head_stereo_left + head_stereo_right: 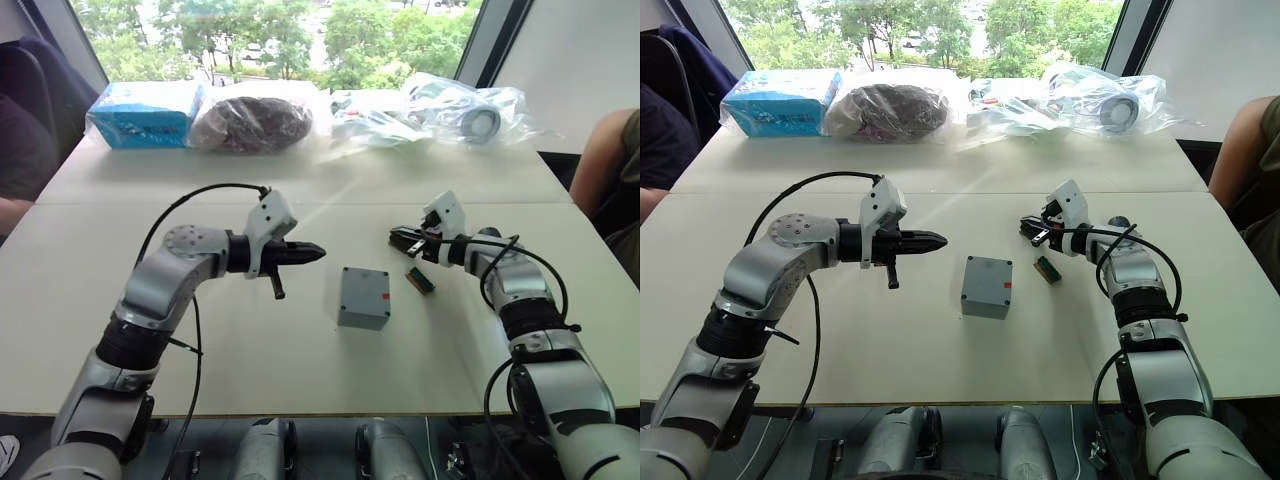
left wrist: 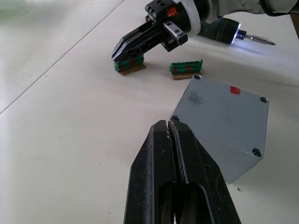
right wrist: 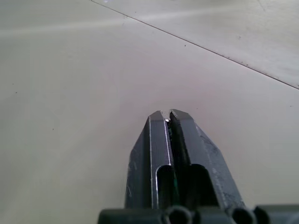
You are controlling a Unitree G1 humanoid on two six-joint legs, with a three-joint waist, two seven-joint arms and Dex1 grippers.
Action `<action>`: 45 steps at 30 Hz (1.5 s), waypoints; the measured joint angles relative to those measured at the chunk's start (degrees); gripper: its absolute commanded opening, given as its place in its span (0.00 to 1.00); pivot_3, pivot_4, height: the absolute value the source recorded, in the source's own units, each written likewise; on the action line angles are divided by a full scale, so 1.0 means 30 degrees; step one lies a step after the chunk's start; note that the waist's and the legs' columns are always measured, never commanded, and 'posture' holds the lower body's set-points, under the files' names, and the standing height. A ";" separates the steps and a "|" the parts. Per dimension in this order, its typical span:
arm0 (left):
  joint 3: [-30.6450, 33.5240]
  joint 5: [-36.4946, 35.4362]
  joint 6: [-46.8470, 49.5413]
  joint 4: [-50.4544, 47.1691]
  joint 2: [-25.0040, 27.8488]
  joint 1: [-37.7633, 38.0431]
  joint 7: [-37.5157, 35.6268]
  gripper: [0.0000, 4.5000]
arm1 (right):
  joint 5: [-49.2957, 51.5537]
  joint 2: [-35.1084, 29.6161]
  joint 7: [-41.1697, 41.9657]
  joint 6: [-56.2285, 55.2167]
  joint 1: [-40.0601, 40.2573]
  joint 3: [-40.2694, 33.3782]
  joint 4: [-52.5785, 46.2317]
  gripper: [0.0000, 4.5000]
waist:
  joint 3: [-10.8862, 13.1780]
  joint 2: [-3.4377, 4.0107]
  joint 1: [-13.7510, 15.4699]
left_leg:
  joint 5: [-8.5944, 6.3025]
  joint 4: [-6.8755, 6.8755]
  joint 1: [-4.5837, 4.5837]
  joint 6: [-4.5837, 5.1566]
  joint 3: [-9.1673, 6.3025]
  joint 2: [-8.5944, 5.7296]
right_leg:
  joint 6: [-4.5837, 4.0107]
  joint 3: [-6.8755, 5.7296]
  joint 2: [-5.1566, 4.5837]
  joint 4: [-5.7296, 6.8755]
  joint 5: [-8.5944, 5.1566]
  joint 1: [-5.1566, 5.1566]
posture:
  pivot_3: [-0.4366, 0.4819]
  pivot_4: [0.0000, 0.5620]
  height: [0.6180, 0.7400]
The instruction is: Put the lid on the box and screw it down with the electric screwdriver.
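1. Box (image 1: 363, 297) sits approx centre of the head view on the white table (image 1: 300, 370), lid (image 2: 229, 109) already on top; red mark on the upper face, screw heads visible at the lid corners in the left wrist view.
2. Left gripper (image 1: 312, 252) is left of centre, hovering above the table just beside the box, tips pointing at it. Fingers pressed together, nothing between them.
3. Right gripper (image 1: 398, 238) is right of centre, upper side of the box, well apart from it. Fingers closed tight, a small shiny thing, likely a screw, gripped at the tips; in the left wrist view its tips rest over a small green-and-red block (image 2: 129, 65).
4. 2nd green block (image 1: 420, 279) lies on the table just right of the box.
5. Electric screwdriver (image 2: 224, 33) at top right of the left wrist view, behind the right gripper, tip light on, bit pointing right.
6. Bagged items (image 1: 255, 120) & a blue packet (image 1: 143, 112) line the top of the frame.
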 measured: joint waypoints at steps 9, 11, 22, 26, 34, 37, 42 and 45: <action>-0.0012 0.0043 -0.0040 0.0005 -0.0001 0.0001 0.0104 0.00 | 0.0021 -0.0035 0.0079 0.0072 0.0112 -0.0076 -0.0570 0.02 | 0.0000 0.0001 -0.0008 | 0.0000 0.0000 0.0000 -0.0001 0.0000 0.0000 | 0.0000 0.0000 0.0000 0.0000 0.0000 -0.0001 | 0.48 0.27 1.00; -0.0017 0.0081 -0.0065 0.0017 -0.0003 0.0000 0.0104 0.00 | 0.0065 -0.0098 0.0116 0.0204 0.0147 -0.0260 -0.1081 0.02 | 0.0000 0.0001 -0.0009 | 0.0000 0.0000 0.0000 -0.0001 -0.0001 0.0000 | 0.0000 0.0000 0.0000 0.0000 0.0000 0.0000 | 0.48 0.27 1.00; -0.0091 0.0320 -0.0300 0.0439 -0.0043 -0.0005 0.0036 0.00 | 0.0484 -0.0511 -0.0053 0.1993 0.1044 -0.1225 -0.4456 0.02 | 0.0001 0.0001 0.0010 | 0.0000 0.0000 -0.0002 0.0001 0.0000 0.0001 | 0.0000 -0.0001 0.0000 0.0000 0.0000 -0.0001 | 0.48 0.27 1.00; -0.0242 0.0344 -0.0378 0.0472 -0.0009 -0.0027 -0.0069 0.00 | 0.1265 -0.0822 0.0023 0.3726 0.2428 -0.1488 -0.7679 0.02 | 0.0001 0.0002 0.0092 | -0.0001 -0.0002 -0.0006 0.0001 -0.0003 0.0003 | 0.0000 0.0000 -0.0001 0.0000 0.0000 -0.0005 | 0.48 0.27 1.00; -0.0292 -0.0571 0.0427 -0.1030 0.0994 0.0208 -0.1342 0.00 | 0.4364 -0.2475 -0.0593 0.8739 0.5609 -0.3157 -1.6718 0.02 | 0.0001 0.0001 0.0114 | -0.0049 0.0000 0.0001 0.0082 -0.0012 0.0006 | -0.0003 -0.0001 -0.0004 0.0002 0.0001 0.0000 | 0.48 0.27 1.00; -0.0610 -0.0914 0.0569 -0.1653 0.1632 0.0330 -0.2143 0.00 | 0.5569 -0.3122 -0.0756 1.0413 0.6855 -0.3437 -1.9247 0.02 | 0.0000 0.0001 0.0148 | -0.0052 -0.0002 0.0000 0.0087 -0.0018 0.0005 | -0.0006 -0.0004 -0.0004 -0.0001 -0.0001 0.0003 | 0.48 0.27 1.00; -0.1232 -0.0933 0.0553 -0.1864 0.1825 0.0307 -0.3040 0.00 | 0.7129 -0.3668 -0.0895 1.2072 0.8440 -0.3404 -2.1910 0.02 | 0.0000 0.0000 0.0129 | -0.0070 0.0001 0.0002 0.0118 -0.0014 0.0003 | -0.0009 -0.0001 -0.0004 -0.0004 0.0000 0.0004 | 0.48 0.27 1.00; -0.1496 -0.0919 0.0542 -0.1848 0.1650 0.0276 -0.3162 0.00 | 0.7178 -0.3669 -0.1166 1.2071 0.8704 -0.3247 -2.2094 0.02 | 0.0001 -0.0001 0.0150 | -0.0070 0.0000 0.0001 0.0119 -0.0016 0.0003 | -0.0011 -0.0002 -0.0003 -0.0004 -0.0001 0.0002 | 0.48 0.27 1.00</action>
